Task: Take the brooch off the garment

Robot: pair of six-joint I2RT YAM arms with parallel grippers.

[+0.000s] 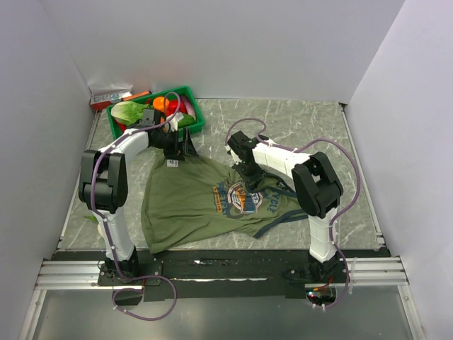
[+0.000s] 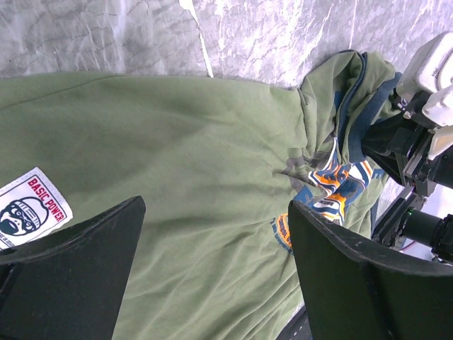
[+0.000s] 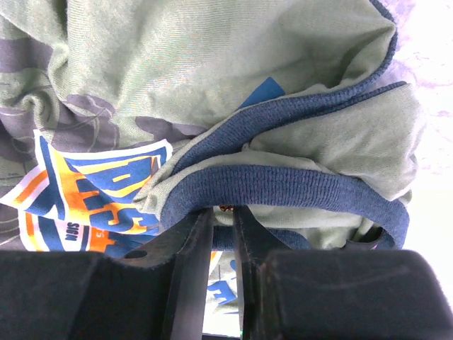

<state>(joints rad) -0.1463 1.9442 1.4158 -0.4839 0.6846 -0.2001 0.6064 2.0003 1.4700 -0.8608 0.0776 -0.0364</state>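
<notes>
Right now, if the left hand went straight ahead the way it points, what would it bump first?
Probably the green shirt: its plain cloth fills the gap of the open left hand, near the white label.

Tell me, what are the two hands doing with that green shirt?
Left hand open above garment. Right hand nearly shut at navy trim, grip unclear. Reddish speck at its tips, likely brooch. Folded trim hides most of it.
</notes>
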